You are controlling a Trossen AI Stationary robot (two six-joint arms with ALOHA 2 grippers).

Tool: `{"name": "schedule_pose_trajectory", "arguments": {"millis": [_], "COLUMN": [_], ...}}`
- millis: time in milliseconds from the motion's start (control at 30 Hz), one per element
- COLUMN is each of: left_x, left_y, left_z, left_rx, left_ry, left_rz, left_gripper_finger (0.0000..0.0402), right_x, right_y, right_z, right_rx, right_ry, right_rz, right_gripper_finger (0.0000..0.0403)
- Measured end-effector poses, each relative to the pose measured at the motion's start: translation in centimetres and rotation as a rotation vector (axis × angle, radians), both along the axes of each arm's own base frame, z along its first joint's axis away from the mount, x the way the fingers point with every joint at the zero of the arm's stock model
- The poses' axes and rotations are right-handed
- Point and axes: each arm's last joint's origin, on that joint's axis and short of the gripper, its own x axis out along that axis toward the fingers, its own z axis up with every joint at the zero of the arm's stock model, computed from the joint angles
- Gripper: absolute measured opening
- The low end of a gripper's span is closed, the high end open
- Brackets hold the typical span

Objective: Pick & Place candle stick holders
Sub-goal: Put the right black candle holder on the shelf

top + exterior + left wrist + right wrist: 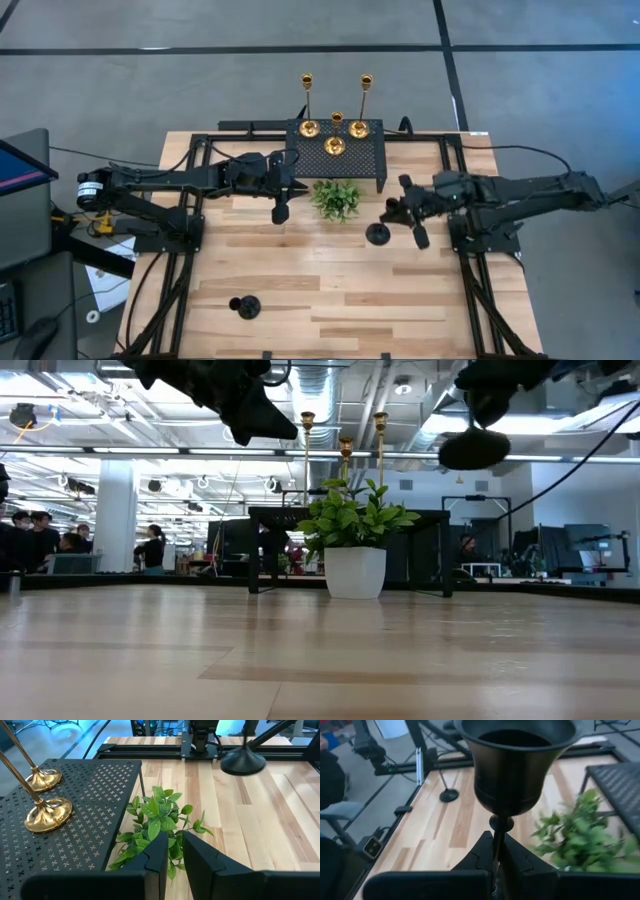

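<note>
1. Overhead, the right gripper hangs above the table's right half, just right of the small green plant, with its fingers clamped on the thin stem of a short black candle holder.
2. The right wrist view shows this held black holder from close up: its cup fills the upper part of the picture and the two dark fingers pinch the stem just below the knob under the cup.
3. From table height, the same holder's round base shows as a dark disc well above the wooden table, so it is lifted clear of the surface.
4. A second short black candle holder stands alone on the table near the front edge on the left side, well apart from both arms.
5. Three gold holders stand on the black mesh stand at the back of the table: two tall thin ones, the left and the right, and a short gold holder between and in front of them.
6. The left gripper waits above the table just left of the plant and near the stand's front left corner; its fingers stand slightly apart with nothing between them.
7. Beyond its fingers, the left wrist view shows the plant's leaves, the stand top and the round bases of the short and the right tall gold holders.
8. People show in the room far behind the table.
</note>
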Motion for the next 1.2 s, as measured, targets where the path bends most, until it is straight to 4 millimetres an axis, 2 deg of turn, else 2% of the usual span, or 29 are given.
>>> {"name": "schedule_pose_trajectory", "arguments": {"millis": [300, 767, 1033, 1200], "left_x": [0.0, -0.1, -0.1, -0.1], "left_y": [0.0, 0.0, 0.0, 0.0], "left_z": [-0.1, -0.3, -0.4, -0.4], "left_rx": [-0.001, -0.005, -0.005, -0.005], "left_ry": [0.006, 0.034, 0.038, 0.038], "left_rz": [0.000, 0.001, 0.000, 0.000], "left_gripper_finger": [0.0057, 0.0057, 0.0057, 0.0057], "right_x": [0.3, 3.2, 4.8, 5.1], "right_y": [-3.8, -11.0, -14.6, -16.4], "right_z": [1.6, 2.4, 1.8, 0.9], "right_rx": [0.003, 0.008, -0.023, -0.078], "right_ry": [-0.044, 0.014, 0.071, 0.120], "right_rz": [-0.047, -0.197, -0.277, -0.389], "right_gripper_finger": [0.0000, 0.0000, 0.0000, 0.0000]}}
